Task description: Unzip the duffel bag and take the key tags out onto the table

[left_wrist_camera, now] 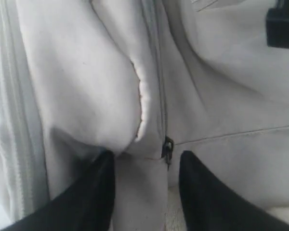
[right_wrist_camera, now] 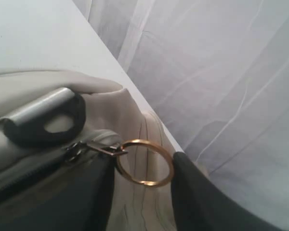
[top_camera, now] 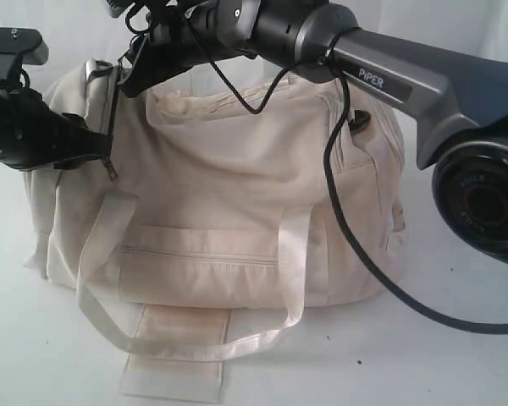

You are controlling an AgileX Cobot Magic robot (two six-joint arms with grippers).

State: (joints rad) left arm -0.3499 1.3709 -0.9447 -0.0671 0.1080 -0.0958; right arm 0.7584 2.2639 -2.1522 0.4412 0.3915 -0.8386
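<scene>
White table [top_camera: 457,364], slumped cream duffel bag [top_camera: 237,186], pale strap [top_camera: 97,271] drooping

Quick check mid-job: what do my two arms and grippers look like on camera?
Right arm: grey tapered link marked PiPER in white, round dark joint housing, loose black cable. Left arm: black, blocky. Fingers are black and tapered on both.

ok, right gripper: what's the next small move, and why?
Probably keep the right gripper closed on the bag's ring pull. The ring lies pinched between its fingers, so opening now would likely let it go.
</scene>
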